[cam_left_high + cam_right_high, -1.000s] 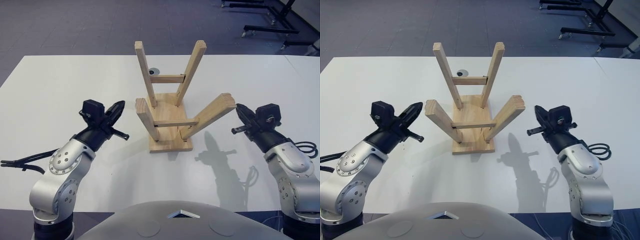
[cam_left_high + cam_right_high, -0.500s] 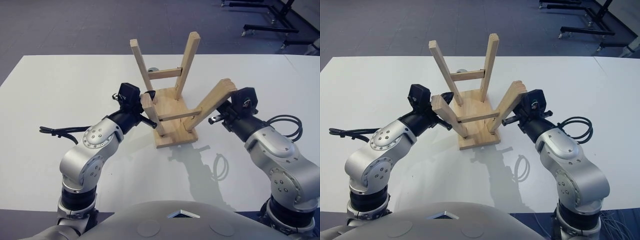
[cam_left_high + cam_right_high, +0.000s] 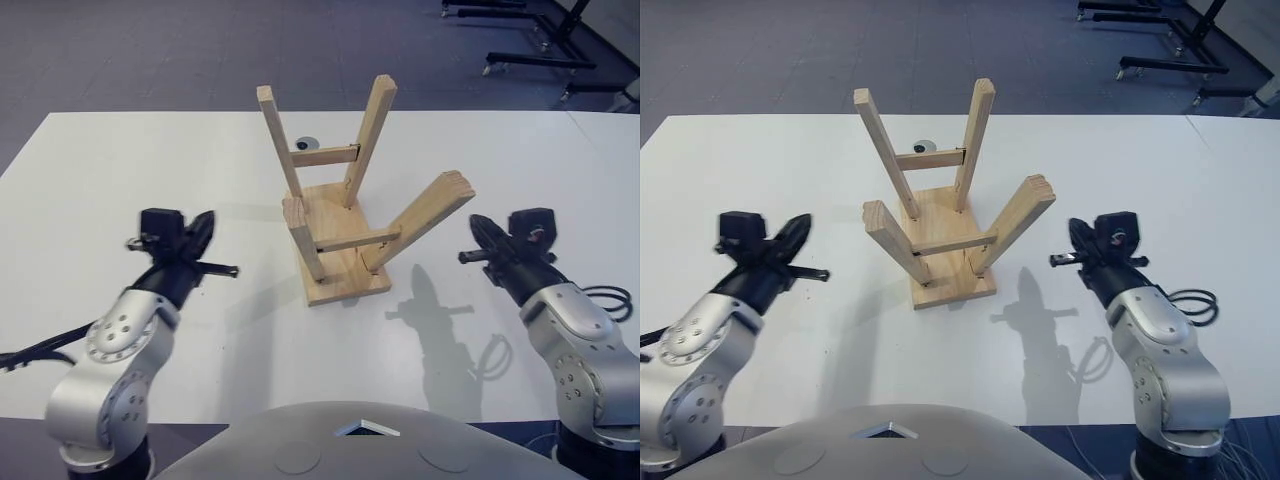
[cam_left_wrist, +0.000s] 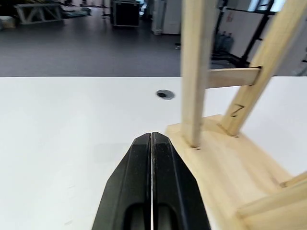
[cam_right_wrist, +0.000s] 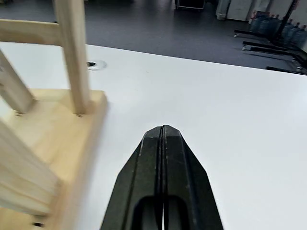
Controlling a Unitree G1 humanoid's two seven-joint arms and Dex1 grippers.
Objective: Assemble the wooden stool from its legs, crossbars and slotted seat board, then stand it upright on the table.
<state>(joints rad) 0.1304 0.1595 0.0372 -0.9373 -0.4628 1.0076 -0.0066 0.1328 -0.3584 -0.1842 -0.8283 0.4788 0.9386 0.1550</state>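
Observation:
The wooden stool (image 3: 340, 225) stands upside down in the middle of the white table (image 3: 120, 170), its seat board (image 3: 345, 275) flat on the surface. All four legs point up and splay outward, joined by two crossbars (image 3: 325, 155). My left gripper (image 3: 205, 222) hovers to the left of the stool, shut and empty, well apart from it. My right gripper (image 3: 478, 228) hovers to the stool's right, also shut and empty. The left wrist view shows my shut fingertips (image 4: 151, 139) just short of the seat board (image 4: 230, 163). In the right wrist view my fingertips (image 5: 163, 130) point past the board's corner (image 5: 72, 124).
A small round cable port (image 3: 308, 144) sits in the table behind the stool. Black cables (image 3: 605, 300) trail off the right arm at the table's right side. Wheeled stands (image 3: 540, 40) are on the floor beyond the far edge.
Half a second ago both grippers were pressed against the stool's near legs. Both have since drawn back outward, left and right. The stool has turned slightly from its position one second ago.

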